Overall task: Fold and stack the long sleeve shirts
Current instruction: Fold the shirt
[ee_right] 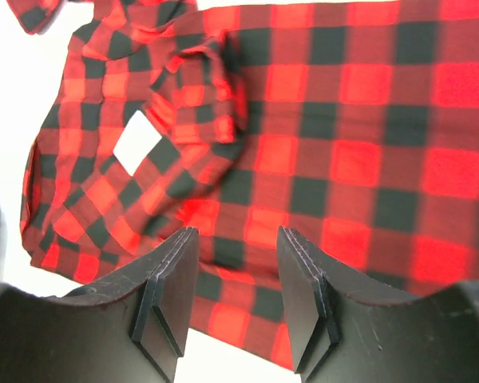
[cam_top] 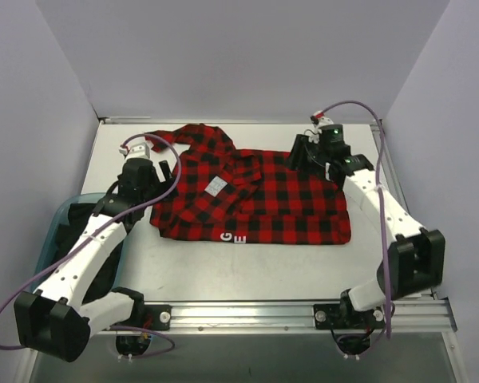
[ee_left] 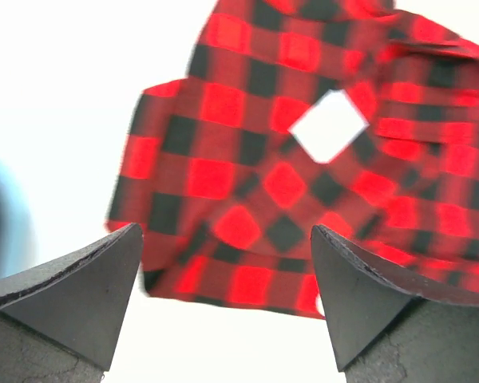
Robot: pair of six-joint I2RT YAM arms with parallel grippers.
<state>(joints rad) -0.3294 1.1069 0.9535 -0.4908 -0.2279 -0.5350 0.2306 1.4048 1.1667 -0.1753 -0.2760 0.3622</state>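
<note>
A red-and-black checked long sleeve shirt (cam_top: 263, 199) lies partly folded on the white table, with white lettering (cam_top: 231, 238) at its near hem and a pale label (cam_top: 215, 185) on a folded-over part. My left gripper (cam_top: 169, 171) hovers at the shirt's left edge. In the left wrist view it (ee_left: 225, 231) stands wide open, and the shirt (ee_left: 255, 183) lies beyond the fingertips, gripped by neither. My right gripper (cam_top: 299, 155) is over the shirt's far right corner. Its pads (ee_right: 237, 233) stand apart above the cloth (ee_right: 343, 144), and nothing is pinched between them.
A teal bin (cam_top: 52, 231) with dark contents sits at the table's left edge, under the left arm. A metal rail (cam_top: 247, 313) runs along the near edge. Pale walls close in the back and both sides.
</note>
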